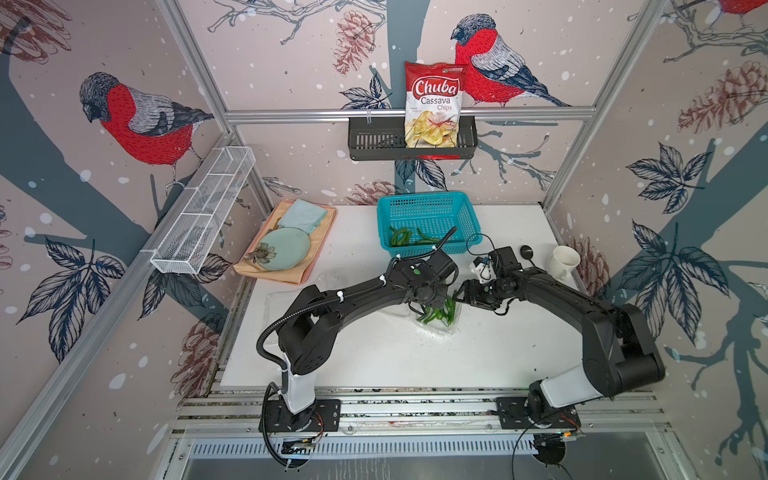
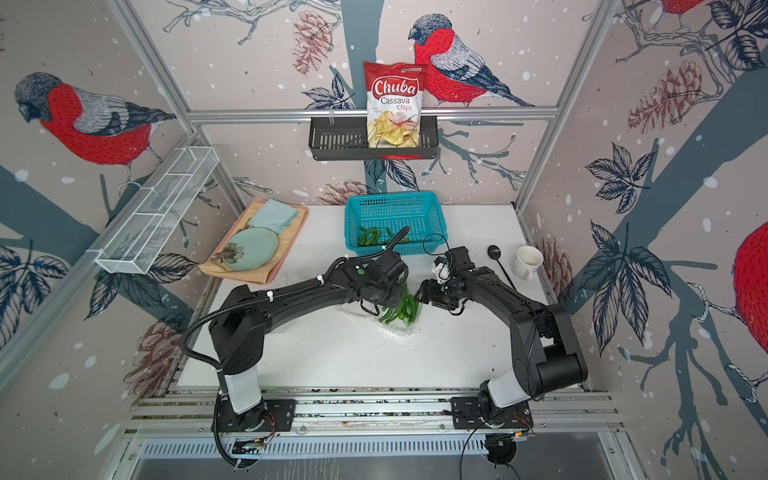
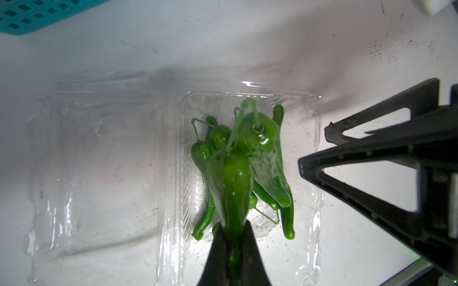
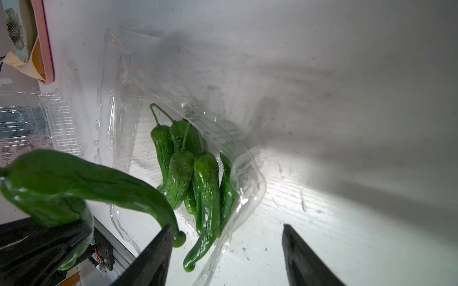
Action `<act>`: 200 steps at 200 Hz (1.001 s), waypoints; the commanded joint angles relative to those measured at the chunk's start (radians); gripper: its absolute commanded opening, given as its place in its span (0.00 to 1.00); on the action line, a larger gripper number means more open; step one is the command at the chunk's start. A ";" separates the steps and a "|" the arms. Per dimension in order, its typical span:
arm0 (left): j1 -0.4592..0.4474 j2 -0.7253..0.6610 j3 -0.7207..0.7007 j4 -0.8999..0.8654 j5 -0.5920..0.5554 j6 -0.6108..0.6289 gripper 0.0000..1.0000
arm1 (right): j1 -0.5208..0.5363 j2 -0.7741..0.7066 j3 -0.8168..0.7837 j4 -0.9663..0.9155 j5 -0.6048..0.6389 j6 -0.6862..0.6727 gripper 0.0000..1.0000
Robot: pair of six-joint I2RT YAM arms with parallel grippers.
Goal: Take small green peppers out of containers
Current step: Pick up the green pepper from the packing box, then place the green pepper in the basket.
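An open clear container (image 3: 314, 148) lies mid-table with several small green peppers (image 3: 287, 218) in its tray; its lid (image 3: 99, 161) is folded flat beside it. My left gripper (image 3: 233, 225) is shut on one pepper (image 3: 230, 185), held above the tray, and another pepper (image 3: 262, 153) hangs close against it. My right gripper (image 4: 226, 225) stands open next to the tray's rim (image 4: 250, 188), with nothing between its fingers. In both top views the arms meet over this container (image 1: 440, 328) (image 2: 399, 326). A second clear container (image 4: 32, 123) lies to the left.
A teal basket (image 1: 428, 208) behind the arms holds several peppers (image 1: 405, 237). A white mug (image 1: 563, 262) and a black spoon (image 1: 527, 251) sit at the right. A plate (image 1: 282, 249) and cloth rest on a peach tray at the left. A chips bag (image 1: 434, 104) stands in the wall basket.
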 commanded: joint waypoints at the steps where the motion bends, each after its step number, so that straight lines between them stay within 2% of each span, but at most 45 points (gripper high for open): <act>1: 0.000 -0.040 0.016 -0.028 -0.046 0.009 0.10 | -0.002 -0.038 0.001 -0.019 0.009 0.017 0.70; 42: 0.031 -0.064 0.097 -0.064 -0.097 0.062 0.12 | -0.018 -0.117 -0.015 -0.029 0.008 0.048 0.70; 78: 0.120 -0.009 0.251 -0.045 -0.116 0.162 0.13 | -0.027 -0.162 -0.056 -0.006 -0.007 0.077 0.70; 101: 0.206 0.092 0.407 -0.039 -0.097 0.202 0.14 | -0.029 -0.164 -0.076 0.007 -0.014 0.088 0.70; 139: 0.336 0.367 0.690 -0.051 -0.050 0.235 0.14 | -0.029 -0.158 -0.110 0.031 -0.036 0.110 0.70; 169: 0.388 0.575 0.899 -0.062 -0.026 0.249 0.14 | -0.026 -0.161 -0.123 0.031 -0.035 0.114 0.70; 200: 0.411 0.657 0.890 -0.006 -0.013 0.229 0.14 | -0.024 -0.164 -0.124 0.021 -0.032 0.115 0.70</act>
